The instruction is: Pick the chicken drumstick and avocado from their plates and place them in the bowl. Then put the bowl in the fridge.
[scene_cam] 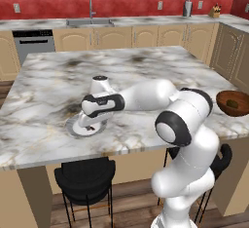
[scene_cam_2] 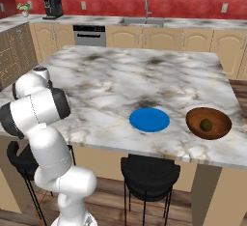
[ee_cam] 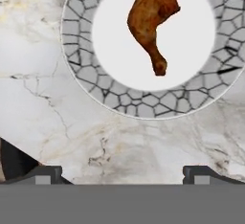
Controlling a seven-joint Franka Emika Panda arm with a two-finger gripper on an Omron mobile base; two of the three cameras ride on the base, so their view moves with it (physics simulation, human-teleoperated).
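Open-jawed, the gripper (ee_cam: 122,173) hangs over the near left part of a marble island (scene_cam: 146,66), its two dark fingertips (ee_cam: 45,173) wide apart and holding nothing. Just ahead of them lies the drumstick (ee_cam: 150,19), a mottled reddish-brown piece with its thick end away from the hand and its thin bone end toward it, resting on the smooth centre of the white plate (ee_cam: 95,94), whose grey rim bears a cracked-stone pattern. In the left base view that plate (scene_cam: 73,128) sits near the island's front edge, partly under the arm.

Black stools (scene_cam_2: 148,172) stand below the overhang on a wood-plank floor. Along the same front edge, well to the right, a flat bright blue plate (scene_cam_2: 149,120) lies bare, and just beside it the round, wood-like bowl (scene_cam_2: 195,119) holds the small dark green avocado (scene_cam_2: 207,124).

Beyond the veined grey-white top, tan cabinets (scene_cam_2: 164,37) run beneath a marble counter with a steel sink (scene_cam: 90,22) and tap, a dishwasher (scene_cam: 33,43) and a black coffee machine (scene_cam_2: 53,7), against a red wall.
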